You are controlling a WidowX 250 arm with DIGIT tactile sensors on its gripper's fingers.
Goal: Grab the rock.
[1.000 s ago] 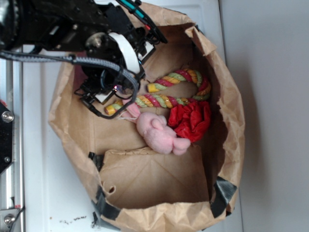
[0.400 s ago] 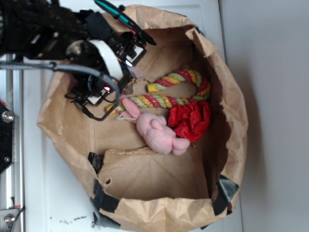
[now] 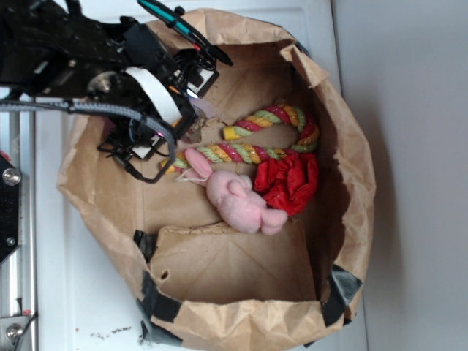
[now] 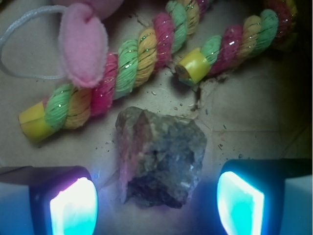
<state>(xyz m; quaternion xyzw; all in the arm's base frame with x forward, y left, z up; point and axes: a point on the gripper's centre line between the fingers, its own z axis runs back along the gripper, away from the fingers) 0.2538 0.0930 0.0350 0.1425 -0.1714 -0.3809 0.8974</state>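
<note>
The rock (image 4: pixel 159 159), a rough grey-brown lump with a reddish streak down one face, is seen in the wrist view lying on the brown paper floor of the bag, between the two lit pads (image 4: pixel 73 208) of the gripper (image 4: pixel 156 205). The jaws are spread wide, one pad on each side of the rock, and a gap can be made out between each pad and the stone, so nothing is held. In the exterior view only a small dark patch of the rock (image 3: pixel 194 131) is visible beside the gripper (image 3: pixel 157 142), the rest being hidden by the arm.

Just beyond the rock, a twisted rope toy (image 4: pixel 117 68) in pink, green and yellow is laid across the bag floor, its yellow-capped ends near the stone but not touching it. In the exterior view the rope toy (image 3: pixel 274 135) is seen bent into a loop. An ear of the pink plush bunny (image 3: pixel 238 197) is draped over the rope, and a thin white cord loop is attached beside it. The red cloth ball (image 3: pixel 289 181) is pressed against the bunny and the rope, well apart from the rock. Everything is contained in a crumpled brown paper bag (image 3: pixel 351 205), patched with black tape at its corners and placed on a white bench (image 3: pixel 66 292).
</note>
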